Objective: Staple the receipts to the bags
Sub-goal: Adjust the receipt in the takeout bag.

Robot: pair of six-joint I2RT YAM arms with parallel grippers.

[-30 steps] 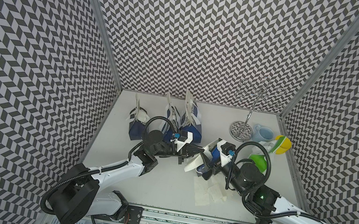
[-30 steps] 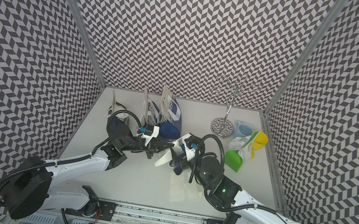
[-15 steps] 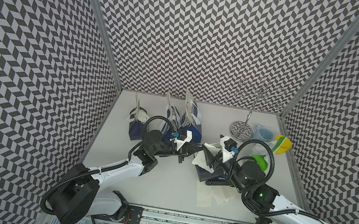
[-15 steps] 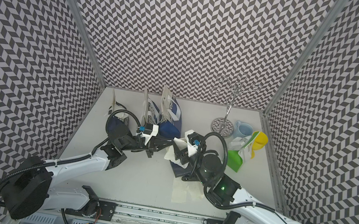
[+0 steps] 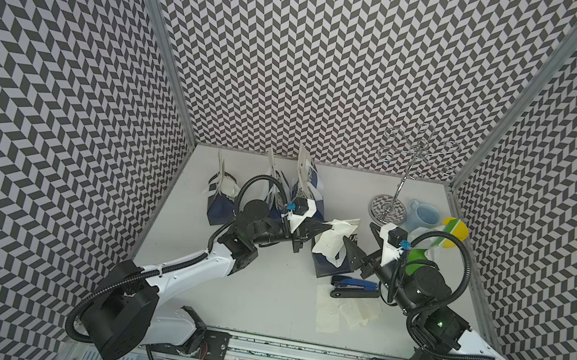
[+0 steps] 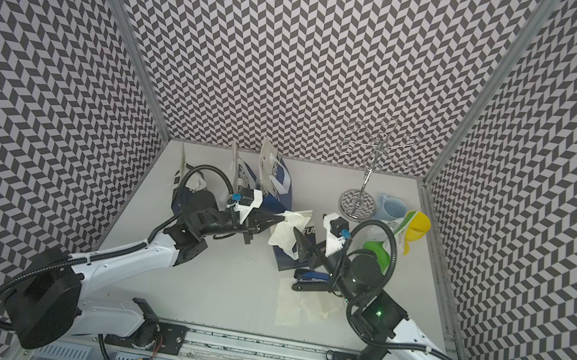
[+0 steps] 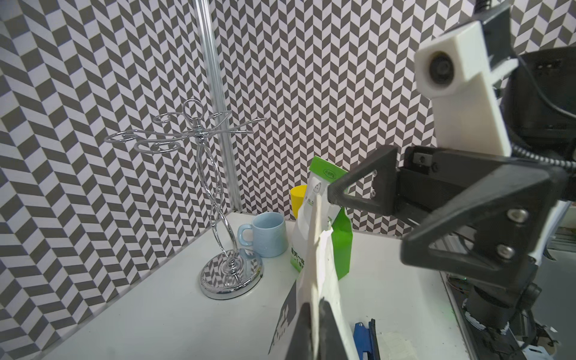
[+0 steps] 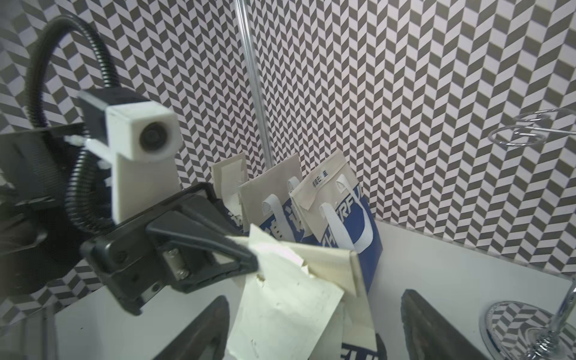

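Chevron-walled cell (image 5: 300, 52), white table (image 5: 260, 291): at centre the left gripper (image 5: 318, 227) pinches a dark blue bag (image 5: 321, 269) and its receipt (image 5: 328, 241) together at the top, apparently steadying both for stapling, the bag's long axis near upright, mouth up; right gripper (image 5: 362, 241) spread beside it, stapler (image 5: 356, 288) just nearer

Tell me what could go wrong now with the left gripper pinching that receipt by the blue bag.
The left gripper pinches the receipt only at its edge, so the thin paper may tear or slip off the dark blue bag. The open right gripper sits close beside that bag and could knock it onto the stapler by its foot.
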